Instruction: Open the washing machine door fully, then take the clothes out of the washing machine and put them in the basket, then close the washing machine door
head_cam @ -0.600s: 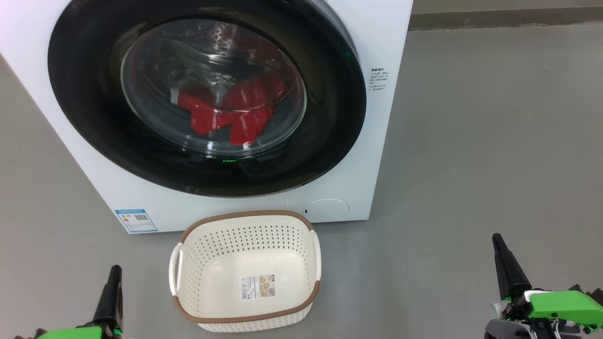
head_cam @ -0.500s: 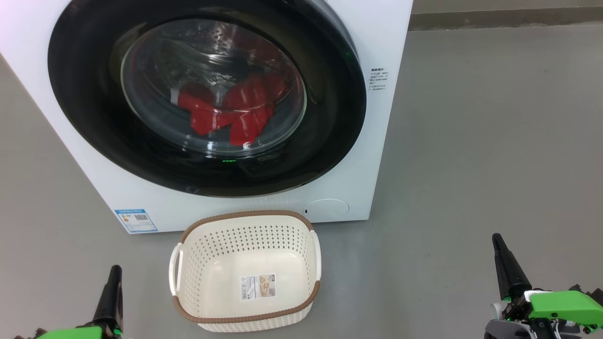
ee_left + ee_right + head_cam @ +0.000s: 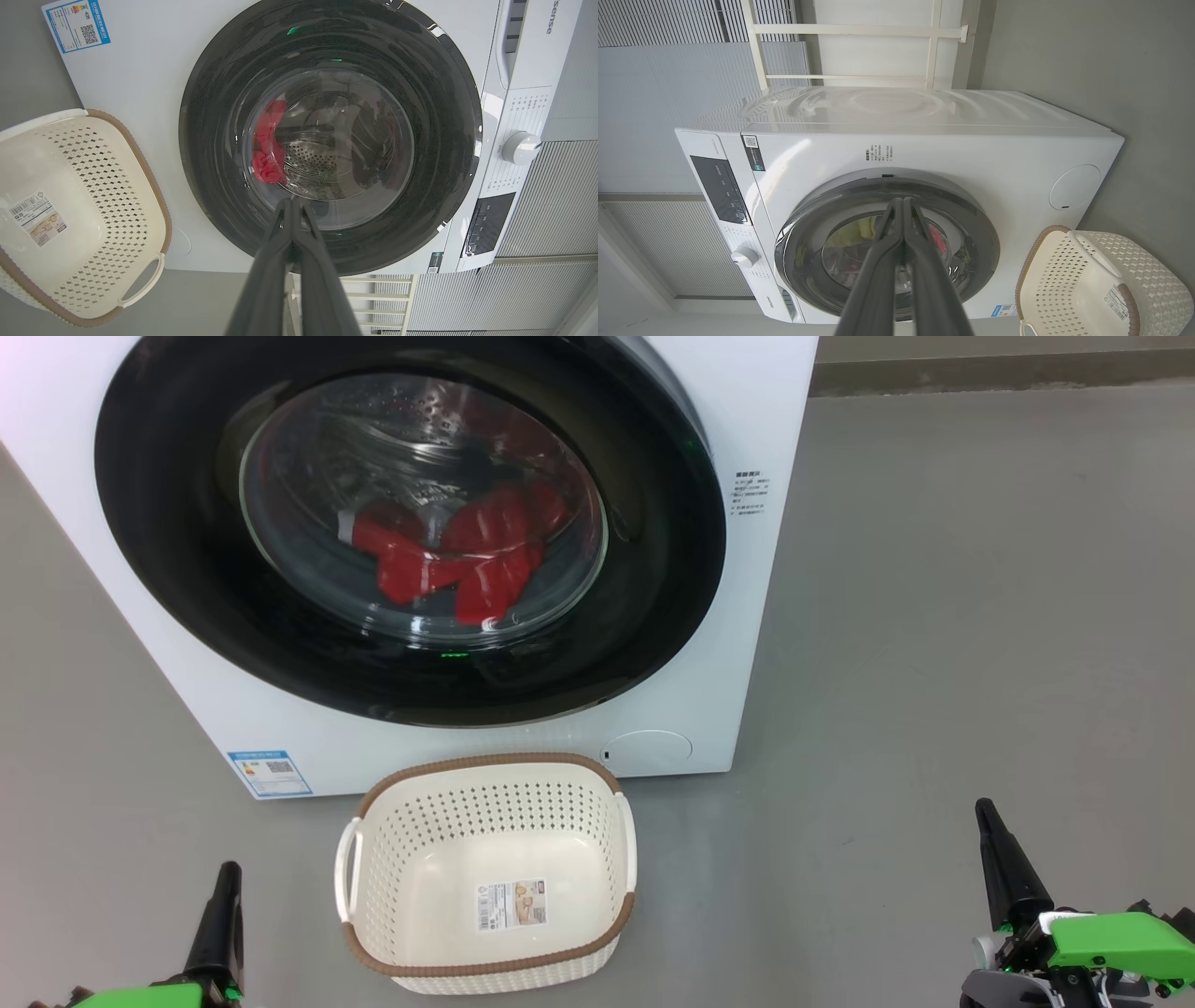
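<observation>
The right gripper (image 3: 903, 201), its two long dark fingers pressed together, points at the closed round black-rimmed glass door (image 3: 978, 247) of the big white boxy washing machine (image 3: 924, 149); bright red fabric (image 3: 937, 233) shows behind the glass, and a cream perforated plastic basket (image 3: 1064, 284) stands on the grey floor (image 3: 1064, 60) by the machine's front

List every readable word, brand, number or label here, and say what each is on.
"Hisense": washing machine, upper panel.
Blue label, washing machine's lower corner: QR code, print too small.
Paper label in the basket: barcode, too small.
Black print beside the washing machine door: too small.
Control panel markings: too small.
</observation>
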Robot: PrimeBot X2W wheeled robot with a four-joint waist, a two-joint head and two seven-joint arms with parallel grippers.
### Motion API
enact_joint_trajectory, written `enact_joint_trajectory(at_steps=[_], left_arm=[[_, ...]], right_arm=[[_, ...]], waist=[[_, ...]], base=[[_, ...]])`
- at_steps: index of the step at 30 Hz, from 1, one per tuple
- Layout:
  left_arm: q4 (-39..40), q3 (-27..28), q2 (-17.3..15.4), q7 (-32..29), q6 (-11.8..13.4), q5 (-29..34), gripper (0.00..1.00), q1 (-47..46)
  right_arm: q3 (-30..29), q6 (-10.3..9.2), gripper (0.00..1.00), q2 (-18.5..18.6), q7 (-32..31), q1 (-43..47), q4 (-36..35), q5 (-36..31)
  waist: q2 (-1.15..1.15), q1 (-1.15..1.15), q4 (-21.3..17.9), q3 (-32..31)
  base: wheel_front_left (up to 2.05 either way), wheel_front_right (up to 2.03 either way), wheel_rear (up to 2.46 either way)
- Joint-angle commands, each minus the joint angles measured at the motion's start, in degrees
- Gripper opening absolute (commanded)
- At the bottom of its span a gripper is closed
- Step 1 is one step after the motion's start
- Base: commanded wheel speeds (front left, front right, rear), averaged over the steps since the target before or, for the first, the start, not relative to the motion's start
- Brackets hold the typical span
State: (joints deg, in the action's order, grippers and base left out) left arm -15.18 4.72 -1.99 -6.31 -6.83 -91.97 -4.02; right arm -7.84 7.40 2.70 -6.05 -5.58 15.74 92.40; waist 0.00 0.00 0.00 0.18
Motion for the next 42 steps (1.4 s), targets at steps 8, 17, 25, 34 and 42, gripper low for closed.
enact_joint_trajectory(at_steps=[8, 17, 25, 34, 42], left_arm=[[1.1, 1.8, -0.9, -0.2, -0.7, -0.2, 0.0, -2.2], [1.2, 1.8, -0.9, -0.2, -0.7, -0.2, 0.0, -2.2], [1.2, 1.8, -0.9, -0.2, -0.7, -0.2, 0.0, -2.2], [1.2, 1.8, -0.9, -0.2, -0.7, -0.2, 0.0, -2.2], [1.2, 1.8, -0.9, -0.2, -0.7, -0.2, 0.0, -2.2]], right_arm=[[1.3, 0.09, 0.0, 0.2, -0.4, -0.6, -1.7, -0.2], [1.3, 0.09, 0.0, 0.2, -0.4, -0.6, -1.7, -0.2], [1.3, 0.09, 0.0, 0.2, -0.4, -0.6, -1.7, -0.2], [1.3, 0.09, 0.0, 0.2, -0.4, -0.6, -1.7, -0.2], [1.3, 0.09, 0.0, 0.2, -0.4, -0.6, -1.7, -0.2]], waist=[[0.0, 0.0, 0.0, 0.0], [0.0, 0.0, 0.0, 0.0], [0.0, 0.0, 0.0, 0.0], [0.0, 0.0, 0.0, 0.0], [0.0, 0.0, 0.0, 0.0]], base=[[0.0, 0.0, 0.0], [0.0, 0.0, 0.0], [0.0, 0.0, 0.0], [0.0, 0.0, 0.0], [0.0, 0.0, 0.0]])
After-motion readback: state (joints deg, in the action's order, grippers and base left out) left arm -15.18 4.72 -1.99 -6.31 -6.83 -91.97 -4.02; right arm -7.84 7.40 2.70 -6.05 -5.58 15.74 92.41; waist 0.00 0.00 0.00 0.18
